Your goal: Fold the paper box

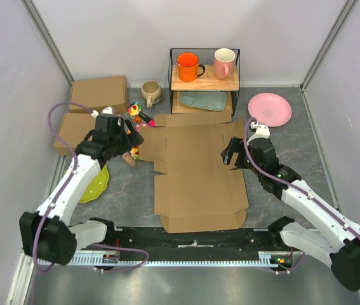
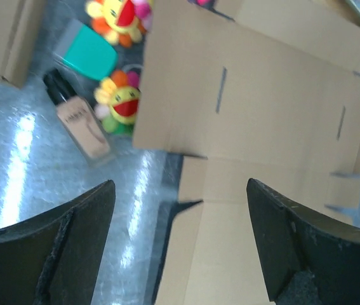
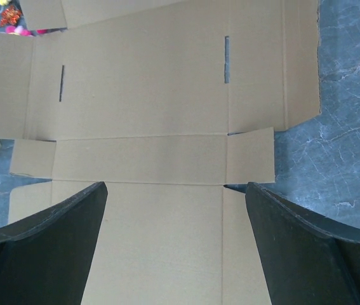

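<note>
Top external view shows the paper box (image 1: 195,171) lying unfolded and flat on the grey table (image 1: 294,146) between the two arms, with its flaps spread out. The left gripper (image 1: 131,135) hangs over its left edge, fingers spread wide with nothing between them. The right gripper (image 1: 232,152) hovers over its right edge, fingers just as wide apart and empty. Just left of the cardboard lie flower toys (image 2: 121,101) and a foundation bottle (image 2: 81,124). Two other flat boxes (image 1: 97,93) sit further left, and mugs (image 1: 188,66) stand on the wire rack (image 1: 204,82) behind.
</note>
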`<state>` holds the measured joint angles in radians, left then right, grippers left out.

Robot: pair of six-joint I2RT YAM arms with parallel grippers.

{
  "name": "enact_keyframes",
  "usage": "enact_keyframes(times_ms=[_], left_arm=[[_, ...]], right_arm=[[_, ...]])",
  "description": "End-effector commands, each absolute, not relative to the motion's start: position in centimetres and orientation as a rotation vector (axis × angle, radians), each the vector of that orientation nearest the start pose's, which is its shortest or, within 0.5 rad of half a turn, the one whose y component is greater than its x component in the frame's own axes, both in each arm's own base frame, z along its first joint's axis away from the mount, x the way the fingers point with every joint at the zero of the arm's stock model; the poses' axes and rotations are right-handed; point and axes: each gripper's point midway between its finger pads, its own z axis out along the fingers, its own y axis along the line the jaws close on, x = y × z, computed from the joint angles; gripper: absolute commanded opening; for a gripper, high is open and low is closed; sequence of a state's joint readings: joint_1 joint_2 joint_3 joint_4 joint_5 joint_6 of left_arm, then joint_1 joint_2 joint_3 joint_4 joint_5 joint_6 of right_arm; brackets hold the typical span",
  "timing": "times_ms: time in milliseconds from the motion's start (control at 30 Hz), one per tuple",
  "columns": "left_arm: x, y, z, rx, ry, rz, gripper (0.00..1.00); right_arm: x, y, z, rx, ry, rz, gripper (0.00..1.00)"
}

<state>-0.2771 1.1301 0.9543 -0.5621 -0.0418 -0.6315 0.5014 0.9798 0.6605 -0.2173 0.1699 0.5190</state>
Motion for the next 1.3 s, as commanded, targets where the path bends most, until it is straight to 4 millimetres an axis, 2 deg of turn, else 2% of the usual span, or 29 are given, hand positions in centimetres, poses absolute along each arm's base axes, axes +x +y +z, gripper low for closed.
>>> enact_keyframes(times_ms=[0,100,133,167,200,267,300,333,500,533,900,1200,1267], left_arm=[[33.7,-9.3,17.1,-0.41,2.315,-0.372,0.89],[35.8,-9.4,15.7,-0.398,2.354,-0.348,0.87],[36.2,-10.1,15.3,-0.367,2.368,-0.395,0.84],[37.3,-10.8,15.9,-0.34,2.343,-0.429,0.82],[37.8,-11.6,14.8,-0.319,2.372,-0.471,0.79],[39.1,-12.2,14.8,-0.31,2.366,-0.49,0.75],[39.5,-12.3,13.6,-0.311,2.396,-0.481,0.72],[40.2,-12.2,13.9,-0.311,2.385,-0.471,0.71],[41.8,-11.4,12.6,-0.302,2.385,-0.394,0.7],[41.9,-11.3,11.6,-0.301,2.407,-0.382,0.7],[42.0,-8.9,8.1,-0.296,2.504,-0.264,0.68],[42.7,-10.8,5.9,-0.215,2.574,-0.377,0.65],[42.8,-11.7,5.8,-0.185,2.574,-0.437,0.6]], right_arm=[[28.6,15.2,17.0,0.099,2.065,0.487,0.98],[28.4,15.3,17.1,0.096,2.065,0.503,0.98],[28.4,15.4,17.2,0.095,2.063,0.507,0.98],[28.3,15.4,17.2,0.091,2.06,0.511,0.98],[28.3,15.5,17.3,0.089,2.058,0.515,0.98],[28.3,15.6,17.2,0.087,2.06,0.522,0.98],[28.3,15.6,17.2,0.083,2.061,0.521,0.98],[28.2,15.7,17.2,0.082,2.064,0.526,0.98],[28.1,15.6,17.4,0.08,2.058,0.527,0.98],[28.1,15.6,17.4,0.08,2.056,0.528,0.98],[28.5,15.4,18.0,0.097,2.05,0.51,0.98],[28.6,15.8,19.0,0.094,2.053,0.531,0.98],[28.5,15.6,19.3,0.097,2.049,0.522,0.98]])
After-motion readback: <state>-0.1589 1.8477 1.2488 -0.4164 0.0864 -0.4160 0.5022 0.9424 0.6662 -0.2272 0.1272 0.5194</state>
